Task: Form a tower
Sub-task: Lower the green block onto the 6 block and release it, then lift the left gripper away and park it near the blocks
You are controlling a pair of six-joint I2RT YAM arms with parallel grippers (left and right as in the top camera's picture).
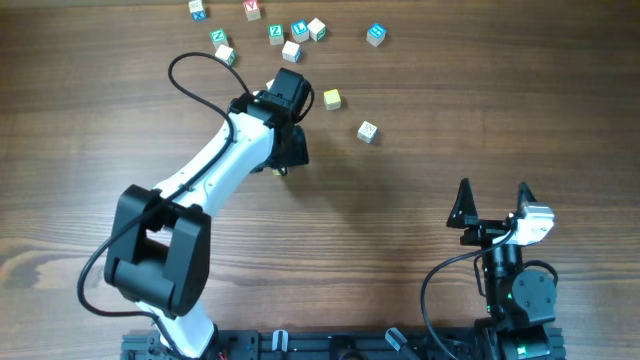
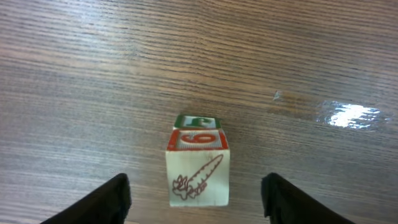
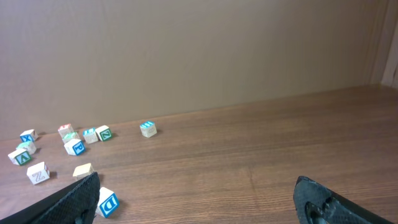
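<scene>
I see my left gripper point(image 2: 196, 190) spread and holding nothing, the narrow upright tower of pale wooden printed cubes point(image 2: 198, 177) standing straight below between its fingers point(image 2: 106, 202), touching neither, far nearer this arm than the wide-open, empty right gripper point(image 1: 493, 203).

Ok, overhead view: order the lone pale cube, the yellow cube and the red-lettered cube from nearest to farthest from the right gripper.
1. Lone pale cube, up-left of the right gripper.
2. Yellow cube, farther left and up.
3. Red-lettered cube, at the top of the picture.
</scene>
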